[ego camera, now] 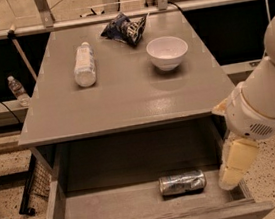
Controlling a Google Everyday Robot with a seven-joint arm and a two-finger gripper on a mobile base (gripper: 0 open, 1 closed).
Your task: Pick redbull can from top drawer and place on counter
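Observation:
The redbull can (182,182) lies on its side on the floor of the open top drawer (110,208), right of the middle. My gripper (235,163), cream-coloured, hangs from the white arm (264,97) at the drawer's right wall, just right of the can and apart from it. It holds nothing that I can see. The counter (125,95) is the grey cabinet top above the drawer.
On the counter lie a clear plastic bottle (83,64) on its side, a white bowl (168,52) and a dark crumpled snack bag (126,29). Another bottle (18,90) stands on a ledge at the left. A rail (115,17) runs behind the counter.

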